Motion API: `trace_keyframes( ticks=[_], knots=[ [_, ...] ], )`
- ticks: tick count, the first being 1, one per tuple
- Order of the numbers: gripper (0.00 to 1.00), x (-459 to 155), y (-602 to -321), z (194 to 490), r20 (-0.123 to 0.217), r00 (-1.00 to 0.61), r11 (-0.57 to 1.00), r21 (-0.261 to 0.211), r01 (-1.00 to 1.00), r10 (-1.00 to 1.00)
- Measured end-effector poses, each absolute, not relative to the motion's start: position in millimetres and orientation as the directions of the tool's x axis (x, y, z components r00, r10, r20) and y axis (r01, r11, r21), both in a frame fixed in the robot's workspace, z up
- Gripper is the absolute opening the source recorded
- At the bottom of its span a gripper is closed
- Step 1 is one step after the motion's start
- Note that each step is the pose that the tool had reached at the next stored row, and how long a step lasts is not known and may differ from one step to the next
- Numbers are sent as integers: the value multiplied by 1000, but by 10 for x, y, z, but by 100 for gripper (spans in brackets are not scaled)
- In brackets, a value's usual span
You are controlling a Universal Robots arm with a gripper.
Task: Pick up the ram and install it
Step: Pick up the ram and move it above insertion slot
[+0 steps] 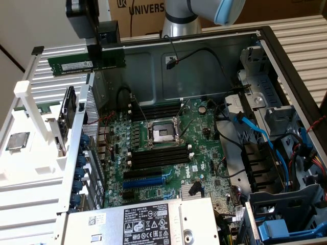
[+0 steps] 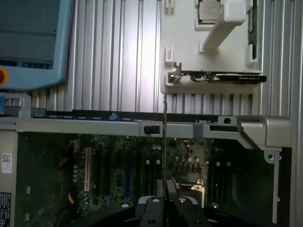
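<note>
We have the long, narrow green ram stick with black chips (image 1: 76,65) clamped in our black gripper (image 1: 95,53). It hangs level over the far left corner of the open grey metal computer case (image 1: 204,71), well apart from the long black plastic memory slots (image 1: 158,155). We judge this the carrying step; seating calls for matching the stick's edge to a slot.

Green ram (image 1: 69,66) with black chips and a white label (image 1: 82,65). Dark green motherboard (image 1: 173,127) with black slots (image 1: 158,155). Bright blue cables (image 1: 250,125), right. White rack (image 1: 28,94), left, on ribbed silver table (image 1: 301,41).
</note>
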State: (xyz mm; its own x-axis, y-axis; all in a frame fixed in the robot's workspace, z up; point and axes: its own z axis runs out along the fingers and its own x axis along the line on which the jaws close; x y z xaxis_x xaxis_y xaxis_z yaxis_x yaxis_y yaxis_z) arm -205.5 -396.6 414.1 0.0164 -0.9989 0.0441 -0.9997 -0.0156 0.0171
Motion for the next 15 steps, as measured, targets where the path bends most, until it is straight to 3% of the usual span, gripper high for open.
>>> trace_keyframes(
  ticks=[15],
  knots=[
    [13,-1421,-3966,4016,46,16,-16,-5,-1000,-999]
  ],
)
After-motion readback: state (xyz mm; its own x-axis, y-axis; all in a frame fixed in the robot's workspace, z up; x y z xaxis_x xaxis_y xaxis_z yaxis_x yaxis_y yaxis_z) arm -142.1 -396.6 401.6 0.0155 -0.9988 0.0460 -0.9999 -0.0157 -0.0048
